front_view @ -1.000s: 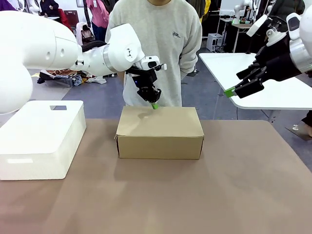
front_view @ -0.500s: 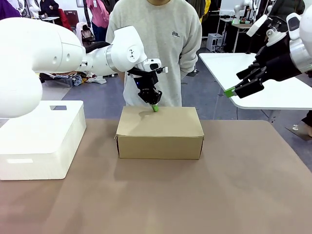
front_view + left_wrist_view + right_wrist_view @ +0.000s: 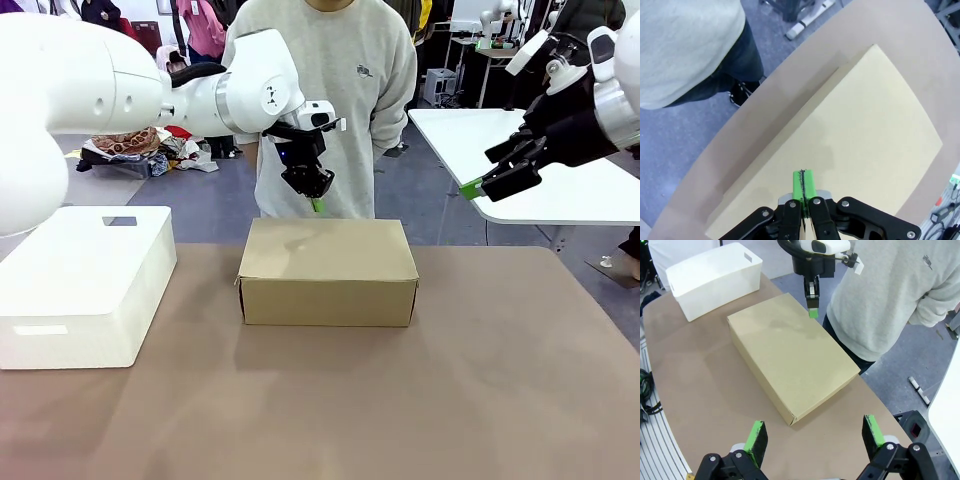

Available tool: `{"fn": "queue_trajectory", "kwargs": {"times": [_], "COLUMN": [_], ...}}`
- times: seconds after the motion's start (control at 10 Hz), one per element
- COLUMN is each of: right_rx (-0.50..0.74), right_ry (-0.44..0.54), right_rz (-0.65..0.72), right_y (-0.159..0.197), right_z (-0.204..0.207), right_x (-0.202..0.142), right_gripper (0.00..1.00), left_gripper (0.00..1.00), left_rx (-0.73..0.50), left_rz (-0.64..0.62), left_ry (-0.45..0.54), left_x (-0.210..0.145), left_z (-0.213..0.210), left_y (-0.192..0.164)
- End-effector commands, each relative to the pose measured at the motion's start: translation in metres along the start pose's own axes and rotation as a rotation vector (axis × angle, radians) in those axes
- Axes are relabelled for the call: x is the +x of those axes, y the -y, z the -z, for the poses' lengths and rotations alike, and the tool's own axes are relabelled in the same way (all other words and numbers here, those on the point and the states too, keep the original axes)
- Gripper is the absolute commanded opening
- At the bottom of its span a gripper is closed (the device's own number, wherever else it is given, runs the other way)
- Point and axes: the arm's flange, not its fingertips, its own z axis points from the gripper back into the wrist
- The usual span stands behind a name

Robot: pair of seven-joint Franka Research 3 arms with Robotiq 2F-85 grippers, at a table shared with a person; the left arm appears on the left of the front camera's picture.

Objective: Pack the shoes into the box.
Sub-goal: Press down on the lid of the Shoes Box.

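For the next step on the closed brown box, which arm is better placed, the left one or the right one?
Probably the left. The left gripper, shut, hangs just above the far edge of the box, whose lid is closed. The right gripper, open, is raised off to the side, away from the box.

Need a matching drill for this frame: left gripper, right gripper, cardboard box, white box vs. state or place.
Things:
1. left gripper
2. right gripper
3. cardboard box
4. white box

States or places:
A. lid closed, middle of the table
B. jaws wide open, raised at the robot's right
C. on the table at the robot's left
D. fingers pressed together above the cardboard box's far edge

Pairs: 1-D, 2-B, 3-A, 4-C
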Motion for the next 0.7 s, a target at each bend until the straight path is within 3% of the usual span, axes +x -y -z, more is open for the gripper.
{"fn": "queue_trajectory", "kwargs": {"times": [0.0,0.6], "right_rx": [0.002,0.002], "right_ry": [0.003,0.003], "right_rz": [0.000,0.000], "right_y": [0.001,0.001], "right_z": [-0.001,-0.001], "right_x": [0.000,0.000], "right_gripper": [1.00,1.00], "left_gripper": [0.00,0.00], "left_rx": [0.050,0.010], "left_rz": [-0.038,-0.008], "left_ry": [0.005,0.004], "left_x": [-0.017,-0.003], "left_z": [-0.003,-0.001], "left_y": [0.004,0.002]}}
